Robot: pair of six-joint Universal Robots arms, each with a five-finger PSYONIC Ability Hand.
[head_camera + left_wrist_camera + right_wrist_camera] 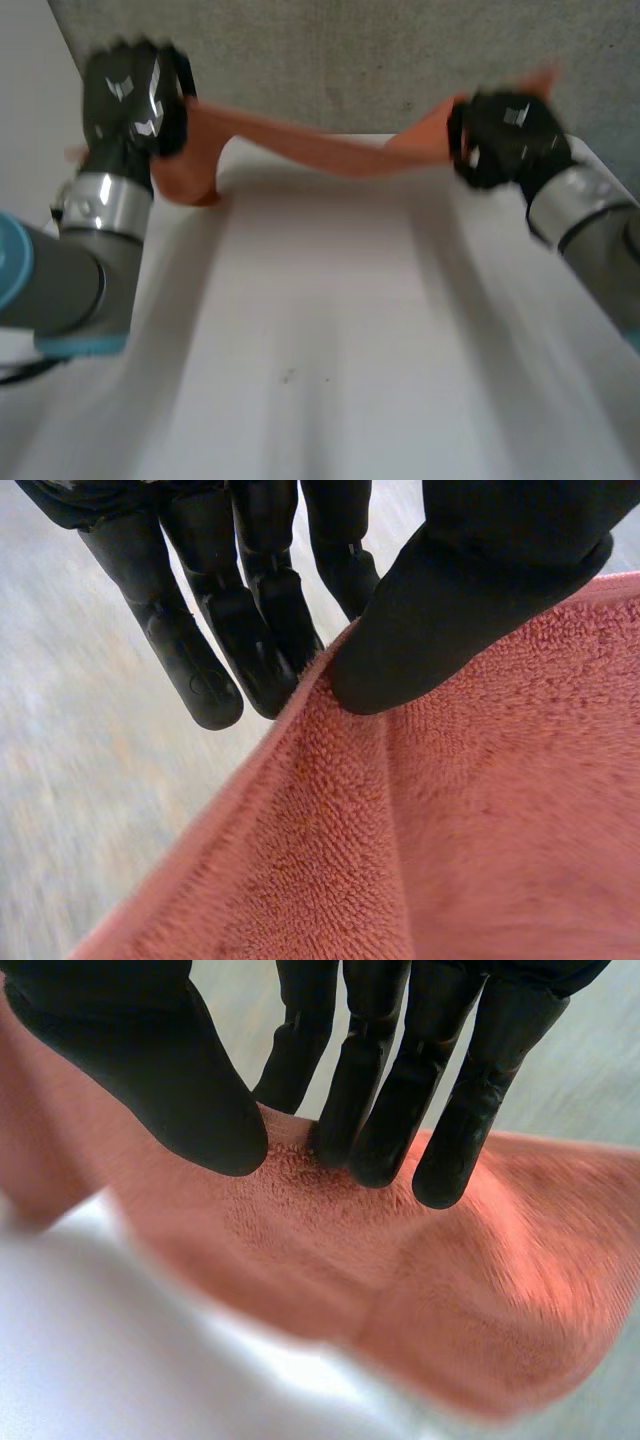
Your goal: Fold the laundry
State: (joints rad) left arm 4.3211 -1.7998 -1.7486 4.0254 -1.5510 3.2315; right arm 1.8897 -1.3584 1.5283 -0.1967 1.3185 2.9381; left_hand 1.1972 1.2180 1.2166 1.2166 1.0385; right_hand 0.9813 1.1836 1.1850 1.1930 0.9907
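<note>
Black left hand (130, 100): at 10 o'clock, thumb and fingers pinching an edge of the towel (320, 150).
Towel: orange terry, slung between both hands at 12 o'clock, sagging slightly; long axis runs 9 to 3 o'clock.
Right hand (505, 135): at 2 o'clock, pinching the other end.
Tabletop (320, 320): white, lying toward 6 o'clock.
Next move: probably laying it flat; the right hand is nearer the table.

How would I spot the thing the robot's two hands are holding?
Look across the white table to its far end. Stretched between the left hand and the right hand hangs a towel. It is the only orange, fluffy thing there.
</note>
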